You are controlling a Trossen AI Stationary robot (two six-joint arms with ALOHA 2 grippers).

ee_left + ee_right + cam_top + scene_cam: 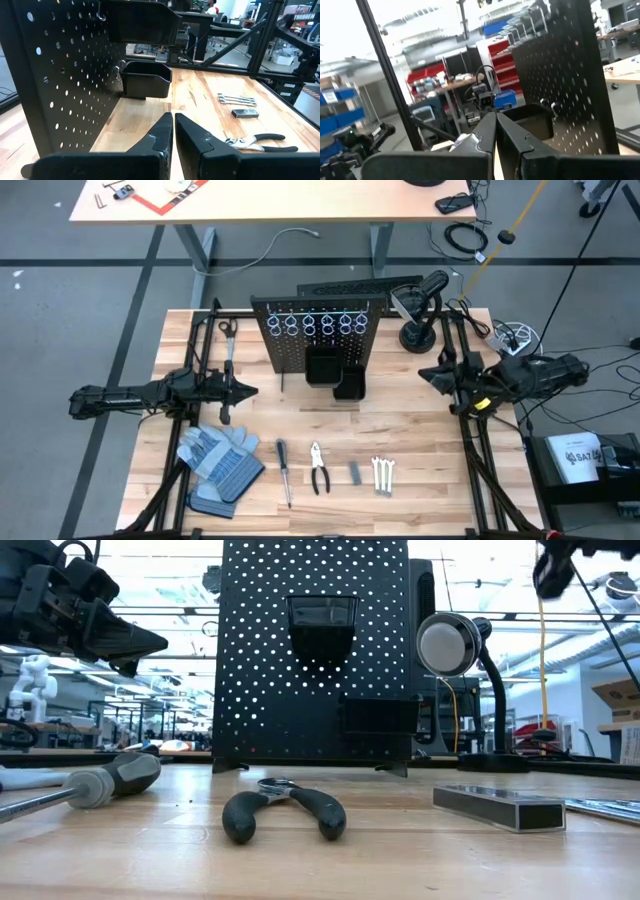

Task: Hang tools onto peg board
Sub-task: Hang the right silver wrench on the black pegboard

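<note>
The left tool [247, 391] is seen with its fingers pressed together and nothing between them, held above the left side of the wooden desk [420, 430], just left of the peg board [318, 340]. The right tool [424, 372] is likewise closed on nothing, raised over the right side of the desk, right of the peg board. The peg board is stood upright at the back middle of the desk, with a row of silver ring holders [318, 326] along its upper part and two small black bins [335, 373] fixed to its face. The tools to be hung are laid in a row near the front edge of the desk, none of them on the board: a thin dark-handled screwdriver [284, 470], dark-handled pliers [319, 469] beside it, a short grey metal piece [354, 473], and a few small silver wrenches [382, 475] lying side by side. A pair of grey-and-blue work gloves [220, 464] is laid at the front left, just left of the screwdriver. A black desk lamp [422, 310] is placed at the back right, beside the peg board. In the low view the pliers [285, 811] are seen lying flat in front of the board [315, 650], with the grey metal piece [498, 806] to their right.
</note>
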